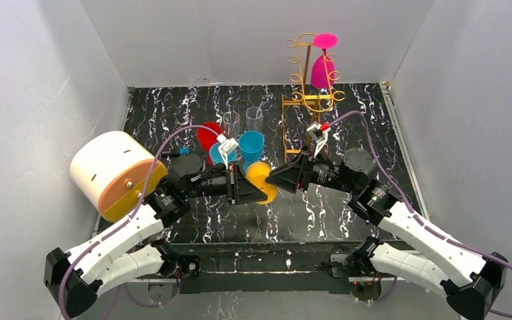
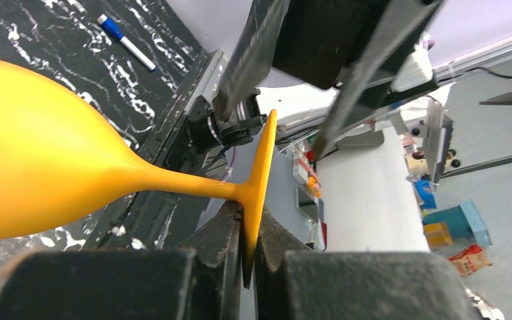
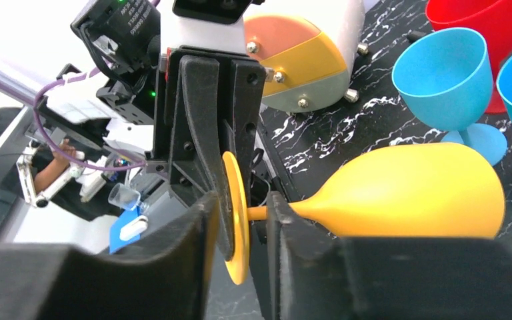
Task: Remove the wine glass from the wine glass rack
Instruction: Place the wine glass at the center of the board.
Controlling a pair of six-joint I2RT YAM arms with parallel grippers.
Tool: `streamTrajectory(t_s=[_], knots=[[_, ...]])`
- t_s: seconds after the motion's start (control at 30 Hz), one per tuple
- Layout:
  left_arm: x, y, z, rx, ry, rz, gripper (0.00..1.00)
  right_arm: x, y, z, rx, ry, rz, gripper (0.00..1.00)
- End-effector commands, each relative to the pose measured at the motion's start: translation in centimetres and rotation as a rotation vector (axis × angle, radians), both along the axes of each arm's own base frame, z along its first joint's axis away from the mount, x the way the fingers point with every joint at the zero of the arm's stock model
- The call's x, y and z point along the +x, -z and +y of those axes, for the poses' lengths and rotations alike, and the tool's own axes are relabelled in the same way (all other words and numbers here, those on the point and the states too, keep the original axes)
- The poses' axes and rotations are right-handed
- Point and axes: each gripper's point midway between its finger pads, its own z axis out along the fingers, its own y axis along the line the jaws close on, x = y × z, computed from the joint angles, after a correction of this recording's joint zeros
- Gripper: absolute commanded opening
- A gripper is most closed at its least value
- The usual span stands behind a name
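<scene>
Black fingers of the left gripper (image 2: 248, 230) fill the bottom of the left wrist view, pressed tight from both sides onto the lower rim of the flat round foot (image 2: 264, 160) of the yellow wine glass (image 2: 33, 160). The glass hangs in the air, its stem sloping down from the foot to the bowl. The right gripper (image 3: 240, 207) meets it from the opposite side: its two fingers straddle the same foot with a visible gap on each side, so its jaws stand parted around the disc and stem rather than pinching them. Seen from the top camera, the two grippers point at each other over the middle of the black marbled table (image 1: 373, 133), with the yellow bowl between and just behind them. Just beyond it stands a cluster of blue goblets (image 1: 251, 143), a red goblet (image 1: 208, 137) and two clear tumblers (image 1: 243, 121). A large white drum with an orange end (image 1: 110, 170) sits at the left of the table beside the left arm. The wine glass rack (image 1: 310, 100) stands at the far side of the table, well apart from the yellow glass, and a pink wine glass (image 1: 321, 70) hangs from its top hooks, foot up and bowl down. A blue-capped marker (image 2: 125, 41) lies on the table.
</scene>
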Motion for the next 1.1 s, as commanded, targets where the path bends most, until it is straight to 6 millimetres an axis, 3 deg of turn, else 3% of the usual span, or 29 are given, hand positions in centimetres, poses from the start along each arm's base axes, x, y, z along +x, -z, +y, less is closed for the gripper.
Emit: streamTrajectory(t_s=[0.0,0.07,0.2,0.27,0.33,0.4,0.6,0.83,0.93,1.07], knots=[[-1.1,-0.5,0.7,0.023,0.053,-0.108,0.0,0.8,-3.5,-1.4,0.003,0.095,-0.07,0.61],[-1.7,-0.2,1.2,0.033,0.081,-0.153,0.0,1.7,-3.4,-2.2,-0.048,0.169,-0.062,0.67],[-1.6,0.2,2.3,0.105,0.052,-0.217,0.0,5.3,-1.4,-5.5,-0.209,0.457,0.062,0.74],[-1.6,-0.4,2.5,0.095,0.047,-0.243,0.0,5.5,-0.6,-6.2,-0.244,0.494,0.091,0.75],[-2.3,-0.8,2.7,0.079,0.081,-0.273,0.0,5.2,0.0,-6.1,-0.251,0.482,0.11,0.76],[-4.2,-1.3,2.6,0.024,0.208,-0.324,0.0,5.0,0.5,-6.1,-0.255,0.474,0.133,0.77],[-6.3,-1.5,3.6,0.004,0.325,-0.431,0.0,4.1,2.5,-5.5,-0.239,0.377,0.28,0.83],[-8.1,-0.3,5.4,-0.001,0.495,-0.78,0.0,5.4,1.9,-7.1,-0.088,0.313,0.313,0.84],[-8.5,-0.4,6.0,-0.019,0.489,-0.881,0.0,5.8,2.0,-7.6,-0.042,0.272,0.325,0.84],[-8.3,0.6,6.1,0.013,0.502,-0.874,0.0,3.8,0.8,-6.9,0.056,0.082,0.248,0.85]])
